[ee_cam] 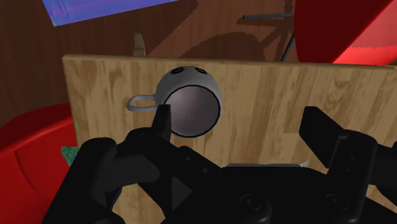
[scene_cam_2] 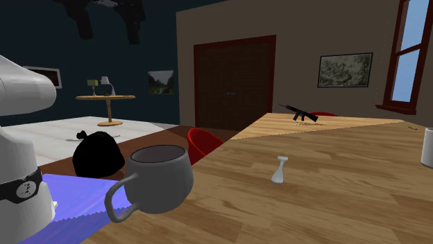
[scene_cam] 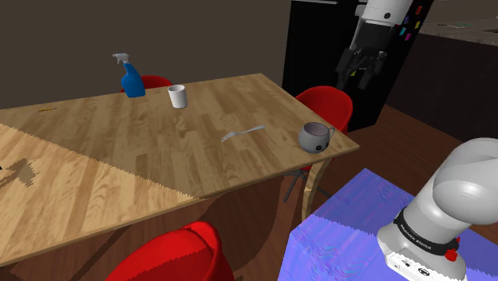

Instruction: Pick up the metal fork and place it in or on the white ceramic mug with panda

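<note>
The gripper (scene_cam: 359,77) hangs high above the table's corner, its two fingers spread wide with nothing between them. Below it in the wrist view, nearer one finger than the other, stands the grey mug (ee_cam: 189,102), mouth up, close to the edge of the table (scene_cam: 160,152). The fork (scene_cam: 242,132) lies flat on the wood beyond the mug, further in from the corner, well apart from the mug and touched by nothing.

The step in hand looks like the approach to the fork. To do it well, carry the gripper past the mug, keeping clear of its rim. Turn the wrist so the fingers straddle the thin handle crosswise, then descend straight until the tips nearly meet the wood. Close near the handle's middle so the fork does not tip. A white cup (scene_cam: 177,96) and a blue spray bottle (scene_cam: 132,80) stand farther off, out of the way.
</note>
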### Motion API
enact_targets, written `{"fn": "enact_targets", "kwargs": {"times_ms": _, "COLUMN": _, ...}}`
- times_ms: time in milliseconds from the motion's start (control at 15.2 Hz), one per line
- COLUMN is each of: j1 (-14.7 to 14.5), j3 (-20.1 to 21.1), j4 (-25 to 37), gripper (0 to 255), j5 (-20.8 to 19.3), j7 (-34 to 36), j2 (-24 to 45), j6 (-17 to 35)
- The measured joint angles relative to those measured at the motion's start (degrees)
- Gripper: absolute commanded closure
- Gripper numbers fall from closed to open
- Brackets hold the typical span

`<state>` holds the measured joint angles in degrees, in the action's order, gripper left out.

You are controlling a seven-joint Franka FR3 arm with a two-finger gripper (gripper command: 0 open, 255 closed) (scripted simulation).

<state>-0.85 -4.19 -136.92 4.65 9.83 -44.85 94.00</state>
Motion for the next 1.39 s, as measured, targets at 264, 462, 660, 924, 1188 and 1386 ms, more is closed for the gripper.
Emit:
{"fn": "enact_targets", "kwargs": {"times_ms": 264, "j1": -1.32, "j3": -0.26, "j4": -0.54, "gripper": 0, "j5": -0.50, "j7": -3.24, "j2": 3.13, "j6": 3.89}}
{"fn": "enact_targets", "kwargs": {"times_ms": 462, "j1": -2.97, "j3": -1.19, "j4": -0.20, "gripper": 0, "j5": -1.34, "j7": -8.39, "j2": 8.80, "j6": 9.58}}
{"fn": "enact_targets", "kwargs": {"times_ms": 660, "j1": -4.89, "j3": -1.40, "j4": 1.16, "gripper": 0, "j5": -1.67, "j7": -12.90, "j2": 14.63, "j6": 14.59}}
{"fn": "enact_targets", "kwargs": {"times_ms": 924, "j1": -7.03, "j3": -2.08, "j4": 3.91, "gripper": 0, "j5": -1.98, "j7": -19.64, "j2": 23.35, "j6": 21.25}}
{"fn": "enact_targets", "kwargs": {"times_ms": 1188, "j1": -9.10, "j3": -1.84, "j4": 6.49, "gripper": 0, "j5": -1.97, "j7": -25.48, "j2": 30.56, "j6": 26.69}}
{"fn": "enact_targets", "kwargs": {"times_ms": 1386, "j1": -10.41, "j3": -1.43, "j4": 9.31, "gripper": 0, "j5": -1.97, "j7": -29.79, "j2": 36.02, "j6": 29.94}}
